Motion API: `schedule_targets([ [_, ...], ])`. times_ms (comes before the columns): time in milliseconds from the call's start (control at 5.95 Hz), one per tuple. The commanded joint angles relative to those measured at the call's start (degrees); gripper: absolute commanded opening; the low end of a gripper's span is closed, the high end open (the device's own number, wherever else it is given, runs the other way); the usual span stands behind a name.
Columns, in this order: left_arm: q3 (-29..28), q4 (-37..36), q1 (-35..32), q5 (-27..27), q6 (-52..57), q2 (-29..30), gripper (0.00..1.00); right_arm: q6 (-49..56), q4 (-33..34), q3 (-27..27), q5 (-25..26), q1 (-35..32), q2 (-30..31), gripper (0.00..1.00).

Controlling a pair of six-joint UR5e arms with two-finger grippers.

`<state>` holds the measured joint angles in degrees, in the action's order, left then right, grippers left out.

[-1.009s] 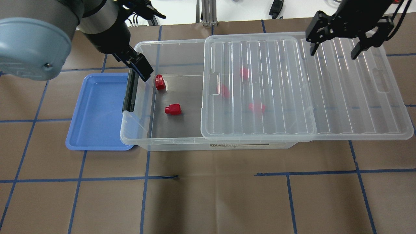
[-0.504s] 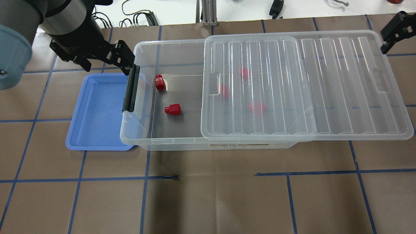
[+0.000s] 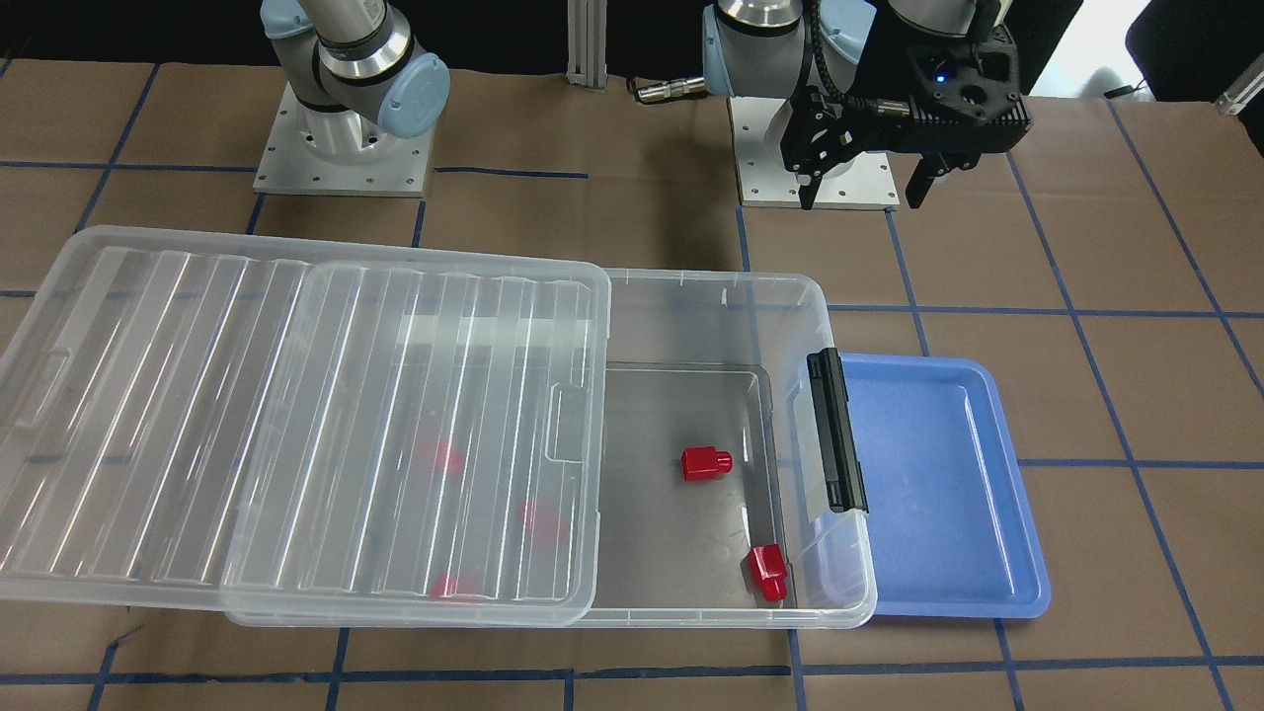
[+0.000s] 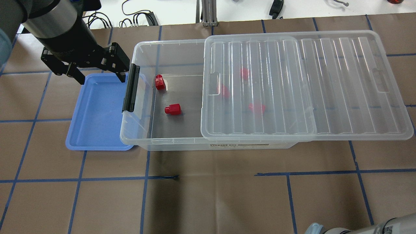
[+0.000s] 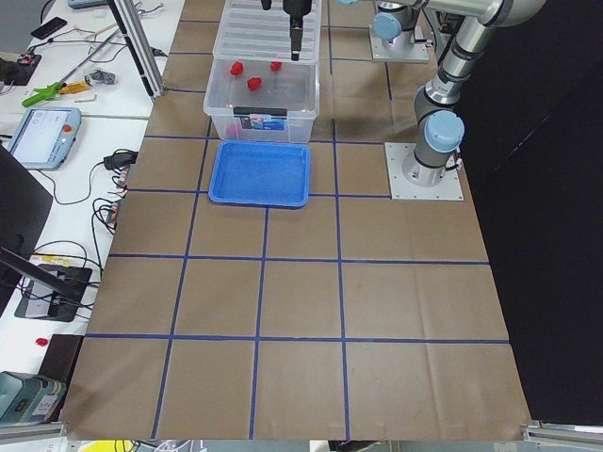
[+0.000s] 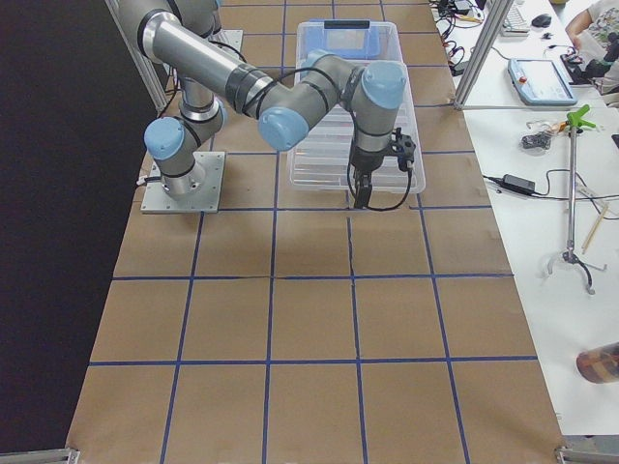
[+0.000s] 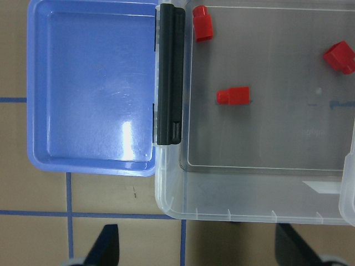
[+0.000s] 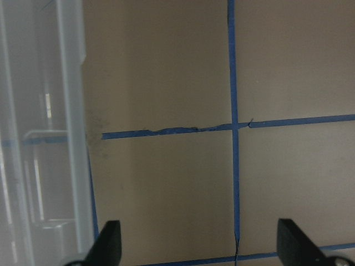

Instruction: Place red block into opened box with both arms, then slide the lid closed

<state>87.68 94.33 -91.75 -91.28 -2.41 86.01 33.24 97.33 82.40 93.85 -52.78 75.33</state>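
The clear box (image 4: 143, 140) has its left part uncovered. Two red blocks (image 4: 159, 82) (image 4: 172, 109) lie on the bare floor there. Three more red blocks (image 4: 256, 107) show blurred under the ribbed lid (image 4: 341, 87), which covers the box's right part and overhangs far to the right. My left gripper (image 4: 101, 78) hangs open and empty above the tray's far edge, just left of the black latch bar (image 4: 130, 87). My right gripper (image 8: 199, 244) is open and empty over bare table, beyond the lid's edge (image 8: 72, 127).
An empty blue tray (image 4: 97, 110) sits against the box's latch end. Brown paper with blue tape lines covers the table. The right arm's elbow (image 4: 357, 227) enters at the near right corner. Cables lie beyond the far edge.
My left gripper has drawn back from the box's left end and turned square over the tray's far edge. The right gripper has left the lid's far right corner and the overhead view.
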Motion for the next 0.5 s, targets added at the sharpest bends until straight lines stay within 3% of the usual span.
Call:
schedule_targets([
  [0, 0.12, 0.24, 0.00, 0.40, 2.23, -0.06, 0.98, -0.63, 4.43, 5.01, 0.99, 0.84, -2.47, 1.00],
  [168, 0.12, 0.24, 0.00, -0.12, 2.24, -0.06, 0.98, -0.63, 12.02, 10.44, 1.25, 0.84, -1.95, 1.00],
  [336, 0.21, 0.07, 0.00, 0.05, 2.24, -0.06, 0.98, -0.72, 14.10, 13.11, 0.99, 0.84, -0.38, 1.00],
])
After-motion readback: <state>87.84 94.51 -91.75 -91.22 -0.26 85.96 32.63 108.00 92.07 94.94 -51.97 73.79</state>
